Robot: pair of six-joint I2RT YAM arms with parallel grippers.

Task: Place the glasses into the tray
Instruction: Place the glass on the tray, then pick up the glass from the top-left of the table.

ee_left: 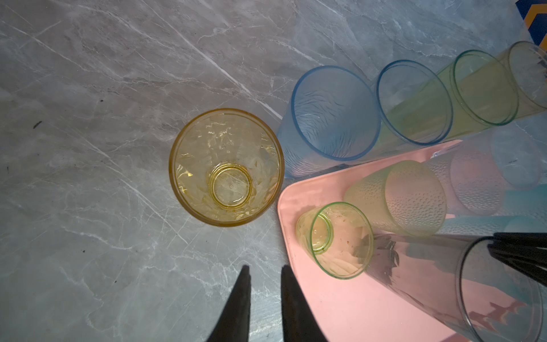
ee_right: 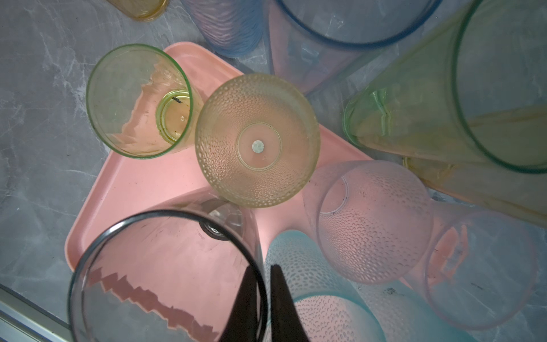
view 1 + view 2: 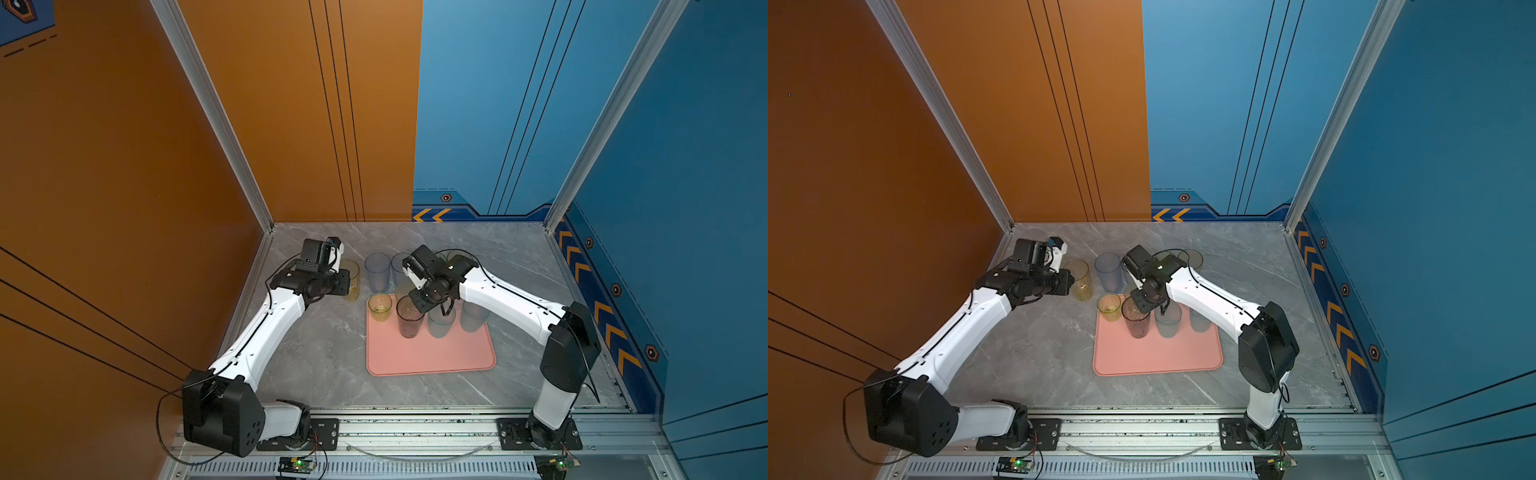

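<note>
My right gripper [image 2: 262,266] straddles the rim of the grey tumbler [image 2: 165,260], fingers close together; I cannot tell whether they pinch it. That tumbler stands upright on the tray [image 3: 428,357]. My left gripper [image 1: 265,268] is slightly parted and empty, near the yellow tumbler [image 1: 226,167] on the table [image 1: 88,148]. The wrist views reveal dimples on an upright tumbler [image 2: 257,140], unresolved in both top views.

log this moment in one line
left gripper open near yellow glass | right gripper astride grey glass rim | grey glass on tray

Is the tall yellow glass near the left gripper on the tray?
No, the tall yellow glass stands on the grey table, beside the tray.
</note>
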